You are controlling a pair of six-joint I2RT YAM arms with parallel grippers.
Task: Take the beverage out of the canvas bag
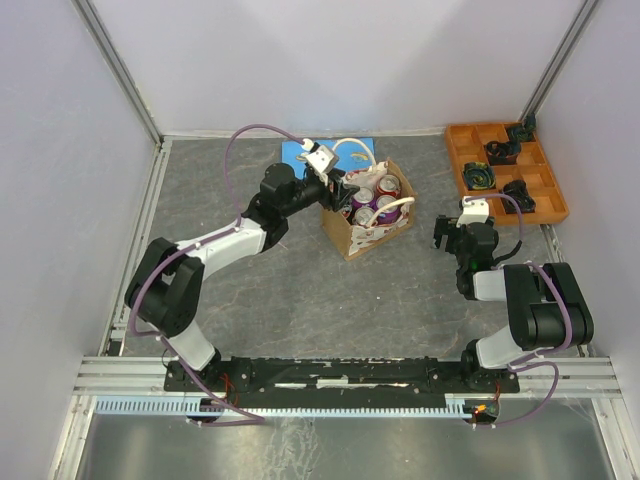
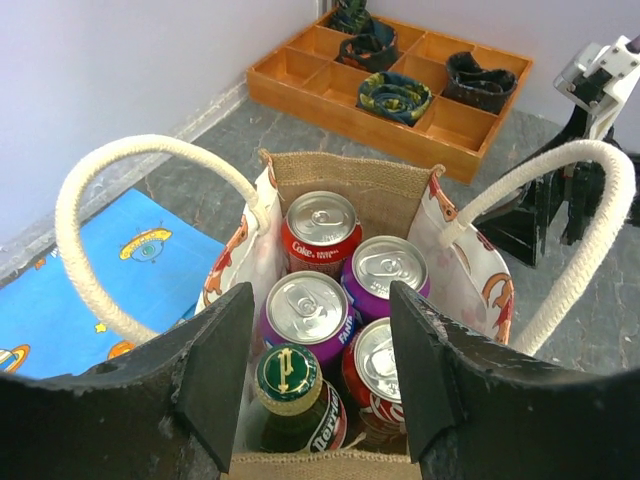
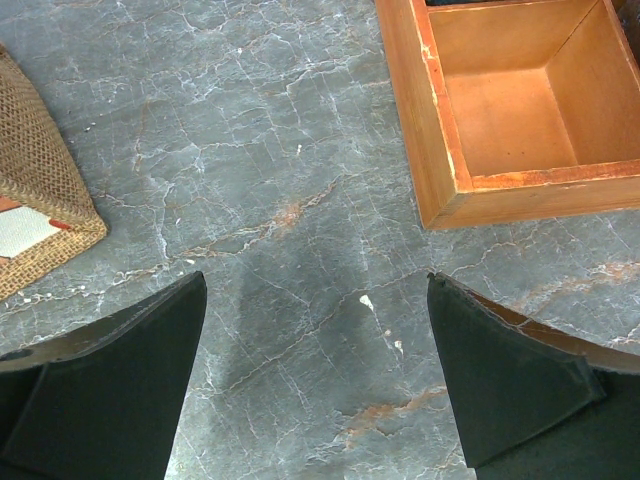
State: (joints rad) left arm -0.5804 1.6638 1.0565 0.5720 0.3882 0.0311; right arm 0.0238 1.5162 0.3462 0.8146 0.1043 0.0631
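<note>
The canvas bag [image 1: 366,222] stands upright mid-table, its burlap end wall [image 2: 340,180] facing the left wrist view. Inside stand several cans and a bottle: a red Coke can [image 2: 320,228], two purple cans [image 2: 388,270] [image 2: 308,312], another red can [image 2: 385,372] and a green Perrier bottle [image 2: 288,385]. My left gripper [image 2: 320,335] [image 1: 336,186] hovers open over the bag's near end, fingers astride the bottle and cans, holding nothing. My right gripper [image 3: 315,340] [image 1: 453,234] is open above bare table, to the right of the bag.
White rope handles [image 2: 95,200] [image 2: 590,210] arch up on either side of my left fingers. A blue picture book [image 2: 90,270] [image 1: 298,150] lies behind the bag. An orange wooden tray [image 1: 505,170] [image 3: 440,150] with dark coiled items sits at the back right. Walls enclose the table.
</note>
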